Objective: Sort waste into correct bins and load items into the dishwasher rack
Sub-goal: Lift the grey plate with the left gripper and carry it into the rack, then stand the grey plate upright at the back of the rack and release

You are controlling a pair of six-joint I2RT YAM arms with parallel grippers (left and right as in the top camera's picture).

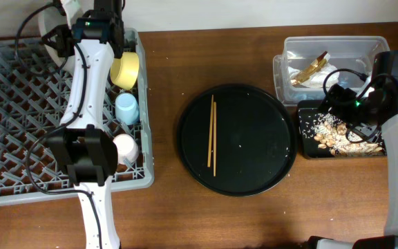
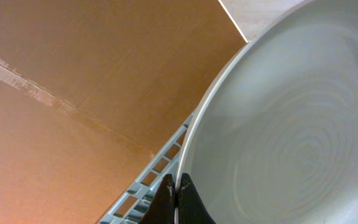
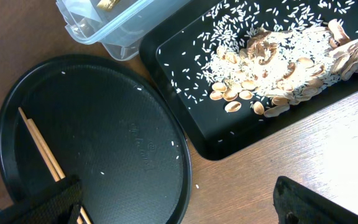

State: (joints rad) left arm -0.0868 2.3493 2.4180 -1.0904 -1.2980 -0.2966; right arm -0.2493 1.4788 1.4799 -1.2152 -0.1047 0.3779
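My left gripper (image 2: 178,198) is shut on the rim of the pale grey plate (image 2: 291,124), held at the back of the dishwasher rack (image 1: 19,117); it shows in the overhead view too (image 1: 45,28). The yellow bowl (image 1: 125,69), light-blue cup (image 1: 127,108) and pink cup (image 1: 125,147) sit along the rack's right side. The chopsticks (image 1: 211,135) lie on the round black tray (image 1: 254,162). My right gripper (image 3: 179,208) is open and empty above the table, between that tray and the shallow black tray (image 3: 185,118) of food scraps (image 3: 278,62). The clear tub (image 1: 323,48) holds the wrapper (image 1: 309,69) and tissue.
Pale crumbs are scattered in the shallow black tray and a few on the round black tray (image 3: 104,124). The clear tub (image 3: 117,25) stands right behind the shallow tray. The left arm lies over the rack's middle.
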